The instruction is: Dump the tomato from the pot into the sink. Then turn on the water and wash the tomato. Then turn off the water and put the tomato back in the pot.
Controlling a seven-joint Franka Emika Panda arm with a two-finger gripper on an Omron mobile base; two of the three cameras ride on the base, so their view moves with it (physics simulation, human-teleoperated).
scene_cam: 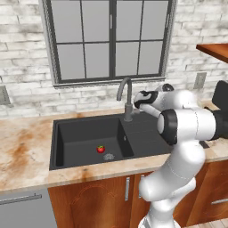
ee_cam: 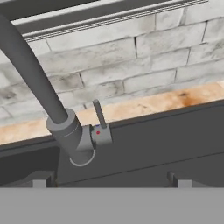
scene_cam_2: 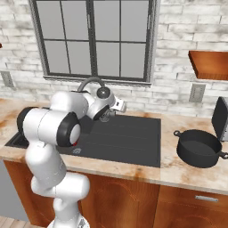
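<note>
1. Sink (scene_cam: pixel 89 133): matte black, one deep basin on the left, flat drainboard on the right. In the right base view the arm's white links cover most of the basin.
2. Tomato (scene_cam: pixel 101 149): on the basin floor, just beside the round metal drain (scene_cam: pixel 109 156), stem up. Dry; no water stream seen.
3. Faucet (scene_cam: pixel 126 100): dark grey gooseneck at the back rim of the sink. In the hand view its spout runs out of frame at the upper left.
4. Lever (ee_cam: pixel 99 114): thin stick, stands roughly upright on the faucet body's side block, with a small red dot on that block. Hard to make out from the base views.
5. Gripper (ee_cam: pixel 109 181): fingertips at the bottom of the hand view, far apart, so jaws wide and holding nothing. They sit low over the drainboard, short of the lever and not touching it. From the left base view the hand is beside the faucet base, probably a little to its right; the forearm hides the fingers.
6. Pot (scene_cam_2: pixel 199 147): black, upright on the counter right of the sink, well apart from the tomato. Looks empty.
</note>
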